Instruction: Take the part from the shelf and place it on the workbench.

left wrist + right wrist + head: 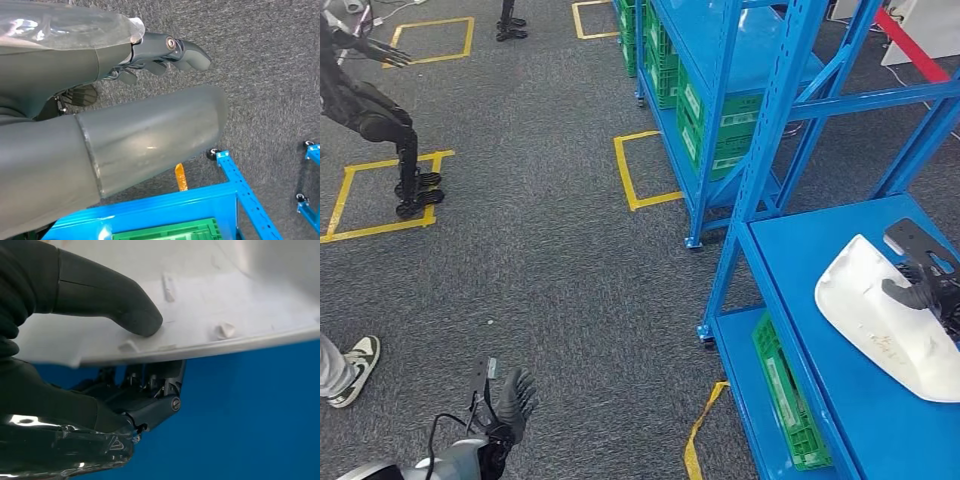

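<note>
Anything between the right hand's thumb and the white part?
Nothing: in the right wrist view the thumb presses directly on the white part, fingers underneath.

No wording, number or brand can be read anywhere. The green crates [718, 128] on the far blue rack carry white labels [692, 101] on their ends, but the print on them is too small to make out. The green crate [789, 400] under the near shelf has a pale strip label [779, 382] along its side, equally illegible. In the right wrist view a small triangular mark [116, 444] sits under the clear cover at the wrist; whatever it contains cannot be told.
</note>
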